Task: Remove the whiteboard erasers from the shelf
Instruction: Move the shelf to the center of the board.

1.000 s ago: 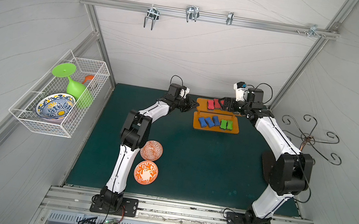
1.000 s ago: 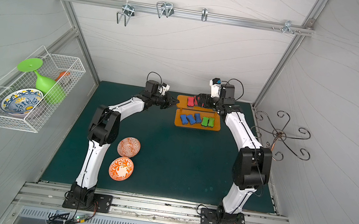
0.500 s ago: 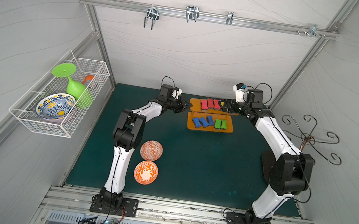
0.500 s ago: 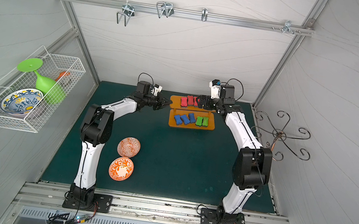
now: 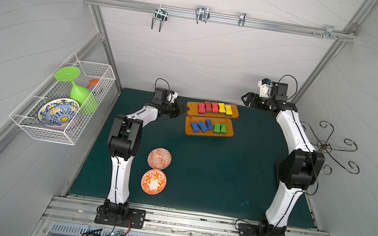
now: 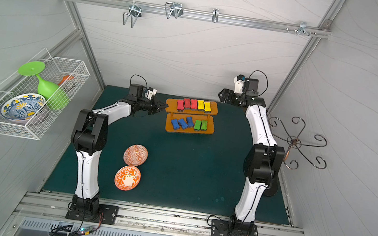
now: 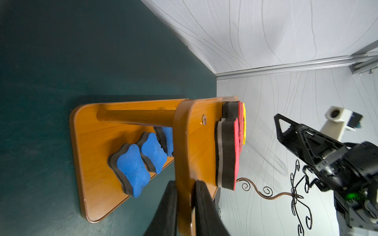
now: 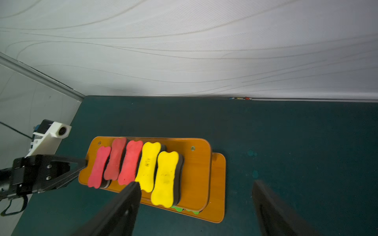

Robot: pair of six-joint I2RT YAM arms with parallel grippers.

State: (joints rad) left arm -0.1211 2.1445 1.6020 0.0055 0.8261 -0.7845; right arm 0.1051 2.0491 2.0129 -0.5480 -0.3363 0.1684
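Observation:
The orange two-tier shelf stands at the back of the green mat. Red erasers and yellow erasers lie on its upper board. Blue erasers and green erasers lie on the lower board. My left gripper is shut on the left end of the upper board, one finger above and one below. My right gripper hangs open above and to the right of the shelf, holding nothing.
Two orange patterned bowls sit on the mat near the left arm. A white wire basket on the left wall holds a green goblet and a blue bowl. A dark wire hook stand stands beside the right arm.
My left gripper has moved left, dragging the shelf with it across the mat. The right gripper, earlier at the shelf's right end, now stands raised and apart from it.

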